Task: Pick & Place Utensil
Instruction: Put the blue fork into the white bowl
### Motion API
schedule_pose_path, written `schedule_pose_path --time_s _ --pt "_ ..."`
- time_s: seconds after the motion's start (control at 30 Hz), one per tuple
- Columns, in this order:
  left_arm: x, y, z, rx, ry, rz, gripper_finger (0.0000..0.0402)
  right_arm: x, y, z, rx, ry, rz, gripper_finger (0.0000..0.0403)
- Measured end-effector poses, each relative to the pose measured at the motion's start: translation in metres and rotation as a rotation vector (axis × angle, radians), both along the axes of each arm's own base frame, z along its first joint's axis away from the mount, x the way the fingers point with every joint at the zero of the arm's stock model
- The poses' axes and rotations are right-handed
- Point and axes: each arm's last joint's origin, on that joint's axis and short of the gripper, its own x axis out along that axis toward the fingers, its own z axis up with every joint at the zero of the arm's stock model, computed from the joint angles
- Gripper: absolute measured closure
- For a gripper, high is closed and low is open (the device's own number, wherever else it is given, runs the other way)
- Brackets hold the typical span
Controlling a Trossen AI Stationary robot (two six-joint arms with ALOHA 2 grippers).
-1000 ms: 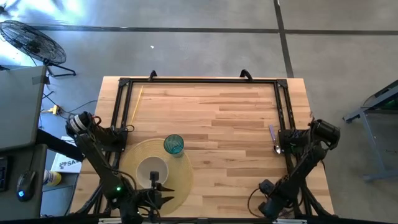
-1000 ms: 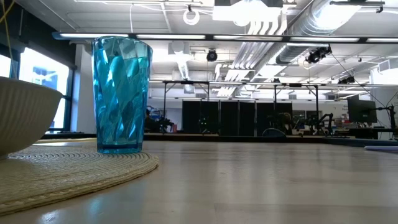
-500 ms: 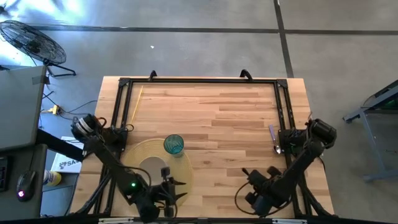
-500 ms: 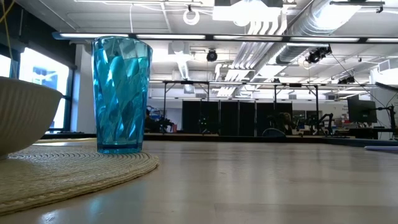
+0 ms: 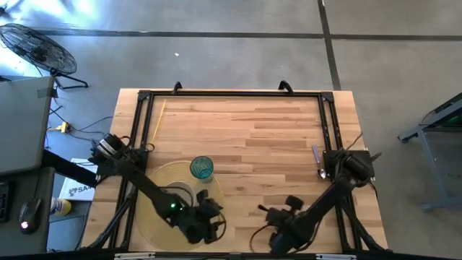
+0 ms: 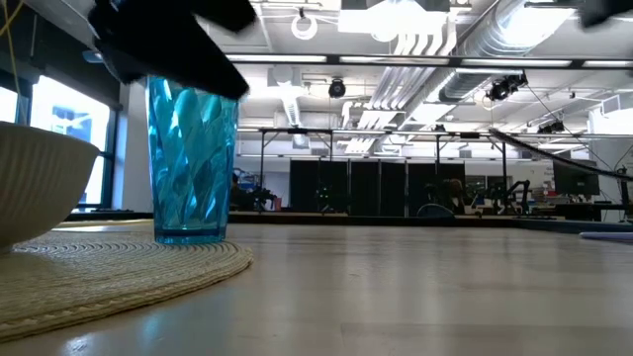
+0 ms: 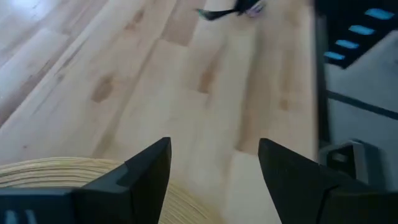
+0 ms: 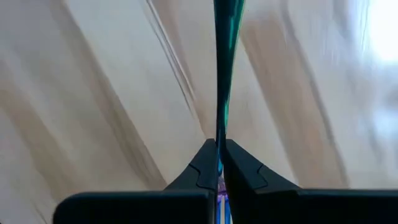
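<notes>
Spoon (image 5: 318,163) lies flat at the table's (image 5: 253,130) 3 o'clock edge, purple handle toward 12, bowl toward 6, just beside the black frame rail (image 5: 326,137). Nothing's touching it; both grippers are well apart from it, down at 6 o'clock.

Right gripper (image 8: 219,149) is low by the front edge, approx 5 o'clock, fingers clenched tip to tip. A thin teal strip (image 8: 221,56) runs out from between the tips. It might be a 2nd utensil seen edge-on, can't tell from this angle.

Left gripper (image 7: 214,168) hangs over the 4 o'clock rim of the woven mat (image 5: 155,180), fingers spread wide, nothing in them. Blue tumbler (image 5: 201,167) stands on the mat at approx 1 o'clock, white bowl (image 6: 30,188) beside it, left arm crossing above the bowl.

Risks, as I read it:
- 2 grippers near each other at the front edge; a swing by either could clip the other.
- Left gripper is low beside the tumbler; a bump tips it.
- Spoon hugs the rail, so a finger coming down may hit metal vs. spoon, or shove it off the edge.
- Thin, flat handle: a shallow pinch slips.

Writing: white carton (image 5: 72,189) off the 8 o'clock side shows "SA", rest hidden. No other text legible.
</notes>
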Motion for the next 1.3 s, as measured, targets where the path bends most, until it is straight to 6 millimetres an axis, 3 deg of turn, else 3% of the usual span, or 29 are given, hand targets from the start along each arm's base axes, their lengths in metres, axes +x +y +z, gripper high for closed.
schedule_pose_path --time_s 0.17,0.4,1.1,1.3 --pt "0.009 0.006 -0.003 -0.047 -0.011 0.034 0.0163 0.03 0.008 0.012 -0.092 -0.063 0.166 0.0398" --pt "0.019 0.012 0.001 -0.093 -0.057 0.053 0.0163 0.054 0.011 0.009 -0.186 -0.096 0.271 0.0396" --pt "0.038 0.036 0.007 -0.121 -0.141 0.186 0.0165 0.063 -0.002 0.012 -0.405 -0.179 0.319 0.0398" --pt "0.038 0.036 0.007 -0.122 -0.144 0.193 0.0212 0.065 -0.005 0.013 -0.423 -0.187 0.313 0.0393"
